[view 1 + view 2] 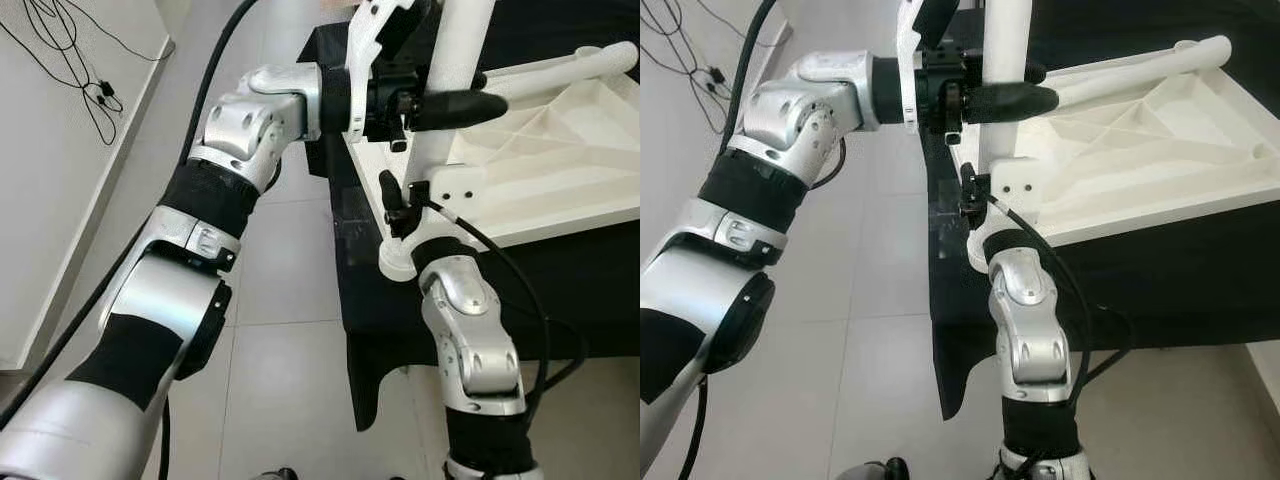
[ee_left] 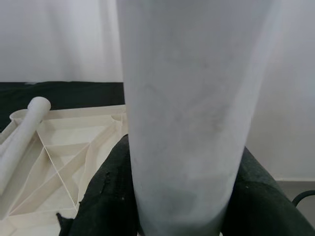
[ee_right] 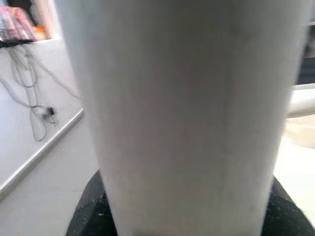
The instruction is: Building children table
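Note:
An upturned white tabletop [image 1: 560,150] with ribbed underside lies on a black-covered table. A white table leg [image 1: 432,150] stands upright at its near left corner. My left gripper [image 1: 452,102] is shut on this leg high up, black fingers [image 2: 103,196] on either side of the tube [image 2: 187,123]. Lower down, by the corner socket, my right gripper [image 1: 405,205] is shut on the same leg [image 3: 187,108]. A second white leg [image 1: 570,70] rests along the tabletop's far edge.
The black cloth [image 1: 560,290] hangs over the table's front and left edge. Grey tiled floor [image 1: 280,340] runs to the left of the table. A white panel with black cables [image 1: 70,60] stands at the far left.

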Tool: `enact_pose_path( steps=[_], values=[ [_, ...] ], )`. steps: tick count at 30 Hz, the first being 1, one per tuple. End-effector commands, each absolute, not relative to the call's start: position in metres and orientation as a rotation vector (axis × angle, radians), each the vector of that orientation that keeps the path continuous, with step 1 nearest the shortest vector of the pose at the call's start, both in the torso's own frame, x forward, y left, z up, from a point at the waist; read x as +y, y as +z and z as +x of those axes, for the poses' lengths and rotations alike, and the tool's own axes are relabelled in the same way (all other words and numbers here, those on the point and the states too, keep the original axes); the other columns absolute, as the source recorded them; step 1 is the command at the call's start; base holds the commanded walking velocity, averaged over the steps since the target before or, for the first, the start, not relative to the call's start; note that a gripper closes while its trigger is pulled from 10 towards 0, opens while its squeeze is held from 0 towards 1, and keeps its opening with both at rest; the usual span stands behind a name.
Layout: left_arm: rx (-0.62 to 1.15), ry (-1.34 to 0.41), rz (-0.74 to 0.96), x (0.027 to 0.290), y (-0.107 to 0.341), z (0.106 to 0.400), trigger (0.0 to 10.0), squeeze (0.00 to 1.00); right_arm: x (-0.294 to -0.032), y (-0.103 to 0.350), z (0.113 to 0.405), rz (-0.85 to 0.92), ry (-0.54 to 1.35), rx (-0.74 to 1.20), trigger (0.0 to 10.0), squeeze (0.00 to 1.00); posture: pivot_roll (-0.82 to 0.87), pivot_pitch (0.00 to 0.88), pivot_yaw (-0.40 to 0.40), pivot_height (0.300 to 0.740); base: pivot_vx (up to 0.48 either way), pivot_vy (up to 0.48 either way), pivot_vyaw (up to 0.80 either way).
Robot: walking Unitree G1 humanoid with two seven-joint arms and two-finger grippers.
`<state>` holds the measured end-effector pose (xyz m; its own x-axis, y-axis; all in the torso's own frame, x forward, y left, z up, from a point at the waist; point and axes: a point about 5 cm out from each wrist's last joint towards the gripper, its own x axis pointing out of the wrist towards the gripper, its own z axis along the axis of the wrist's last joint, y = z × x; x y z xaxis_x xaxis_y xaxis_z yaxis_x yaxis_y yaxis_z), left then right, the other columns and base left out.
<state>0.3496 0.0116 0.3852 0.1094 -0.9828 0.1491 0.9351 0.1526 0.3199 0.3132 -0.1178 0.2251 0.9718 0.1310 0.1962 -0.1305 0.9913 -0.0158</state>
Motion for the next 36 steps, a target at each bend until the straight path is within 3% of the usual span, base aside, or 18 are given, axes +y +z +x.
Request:
enact_pose_path(
  steps=[1, 7, 16, 17, 18, 19, 26, 36],
  values=[
    [-0.409, -1.406, 0.154, 0.014, 0.391, 0.348, 0.0, 0.00, -0.125, 0.177, 0.323, 0.068, 0.229, 0.038, 10.0, 1.00, 0.01, 0.232, 0.133, 0.740, 0.000, 0.000, 0.00],
    [-0.425, -1.410, 0.117, 0.014, 0.386, 0.344, 0.0, 0.00, -0.147, 0.204, 0.351, -0.022, 0.342, -0.003, 10.0, 1.00, 0.01, 0.232, 0.123, 0.740, 0.000, 0.000, 0.00],
    [-0.411, -1.411, 0.098, 0.015, 0.379, 0.344, 0.0, 0.00, -0.149, 0.236, 0.373, -0.191, 0.574, -0.031, 10.0, 1.00, 0.01, 0.226, 0.115, 0.740, 0.000, 0.000, 0.00],
    [-0.404, -1.420, 0.099, 0.014, 0.376, 0.344, 0.0, 0.00, -0.147, 0.244, 0.379, -0.215, 0.642, -0.043, 10.0, 0.26, 0.01, 0.226, 0.114, 0.740, 0.000, 0.000, 0.00],
    [-0.404, -1.420, 0.099, 0.014, 0.376, 0.344, 0.0, 0.00, -0.147, 0.244, 0.379, -0.215, 0.642, -0.043, 10.0, 0.26, 0.01, 0.226, 0.114, 0.740, 0.000, 0.000, 0.00],
    [-0.398, -1.429, 0.100, 0.014, 0.374, 0.343, 0.0, 0.00, -0.145, 0.251, 0.382, -0.213, 0.716, -0.054, 10.0, 0.00, 0.01, 0.224, 0.113, 0.740, 0.000, 0.000, 0.00],
    [-0.387, -1.439, 0.095, 0.013, 0.368, 0.341, 0.0, 0.00, -0.137, 0.279, 0.383, -0.103, 1.007, -0.158, 10.0, 0.00, 0.01, 0.225, 0.111, 0.740, 0.000, 0.000, 0.00],
    [-0.391, -1.431, 0.088, 0.014, 0.369, 0.341, 0.0, 0.00, -0.132, 0.286, 0.382, -0.105, 1.187, -0.166, 10.0, 0.00, 0.02, 0.224, 0.109, 0.740, 0.000, 0.000, 0.00]
  ],
)
